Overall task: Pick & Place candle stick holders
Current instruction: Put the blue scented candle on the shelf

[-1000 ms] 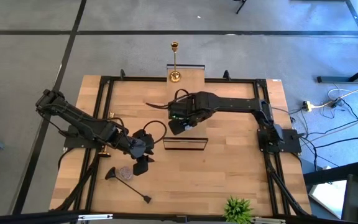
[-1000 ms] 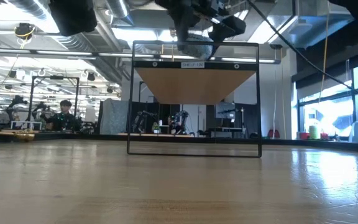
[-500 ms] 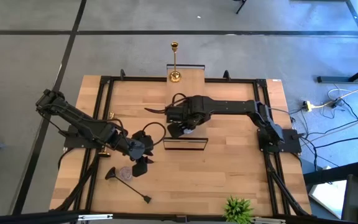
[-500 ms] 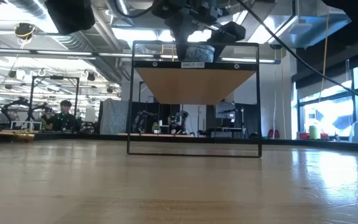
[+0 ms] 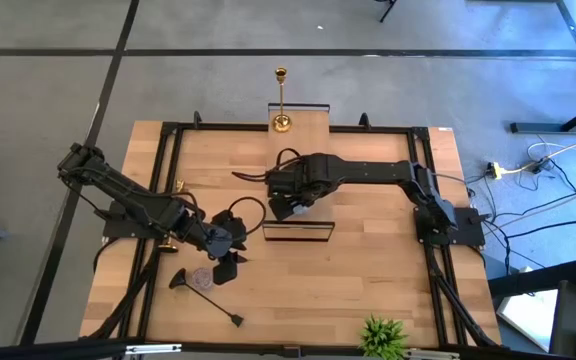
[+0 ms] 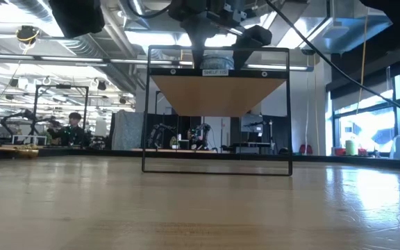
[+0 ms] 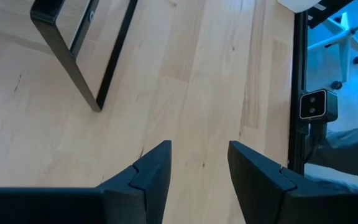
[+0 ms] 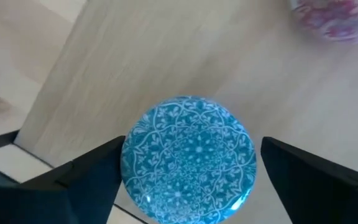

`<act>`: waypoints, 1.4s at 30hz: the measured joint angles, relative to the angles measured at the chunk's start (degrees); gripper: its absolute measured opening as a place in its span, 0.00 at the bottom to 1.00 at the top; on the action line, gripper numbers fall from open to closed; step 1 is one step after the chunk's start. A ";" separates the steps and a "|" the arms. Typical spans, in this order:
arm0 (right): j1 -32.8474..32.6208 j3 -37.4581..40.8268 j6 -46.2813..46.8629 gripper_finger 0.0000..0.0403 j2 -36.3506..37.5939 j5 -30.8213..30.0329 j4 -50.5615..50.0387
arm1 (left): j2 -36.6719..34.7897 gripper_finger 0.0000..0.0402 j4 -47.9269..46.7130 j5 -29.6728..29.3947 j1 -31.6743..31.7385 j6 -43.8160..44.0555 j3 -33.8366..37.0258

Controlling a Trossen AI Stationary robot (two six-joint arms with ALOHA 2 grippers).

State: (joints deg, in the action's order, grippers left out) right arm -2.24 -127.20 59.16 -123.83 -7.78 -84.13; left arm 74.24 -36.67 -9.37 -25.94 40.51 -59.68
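1 gold candlestick (image 5: 281, 100) stands at the desk's (image 5: 368, 260) far edge, well apart from both jaws. The right gripper (image 8: 188, 180) hangs spread around a blue patterned disc (image 8: 188, 168). The left gripper (image 7: 199, 168) is parted, empty, near the black candlestick (image 5: 208, 295) lying on the desk.

Two candle stick holders show fully: one gold (image 5: 281, 100) standing upright, well beyond the right gripper (image 5: 286, 207), and one black (image 5: 206, 298) lying just beside the left gripper (image 5: 230, 263). One blue patterned disc (image 8: 188, 168) sits between the right gripper's fingers. One shelf frame (image 5: 297, 232), one plant (image 5: 382, 336).
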 joint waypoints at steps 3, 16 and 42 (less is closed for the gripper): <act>0.02 0.00 0.33 0.92 0.20 -0.14 -0.04 | 0.00 0.38 0.02 -0.04 -0.32 0.31 0.00; 0.10 0.00 0.91 0.92 0.20 -2.57 -4.75 | 0.00 0.39 0.02 -0.01 -0.34 0.57 0.00; 0.42 0.00 1.86 0.84 0.20 -5.81 -3.94 | 0.00 0.39 0.04 1.05 -0.34 0.46 0.00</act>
State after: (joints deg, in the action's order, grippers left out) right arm -1.83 -127.20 61.03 -123.63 -13.60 -88.07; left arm 74.24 -36.62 -8.33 -26.28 40.97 -59.68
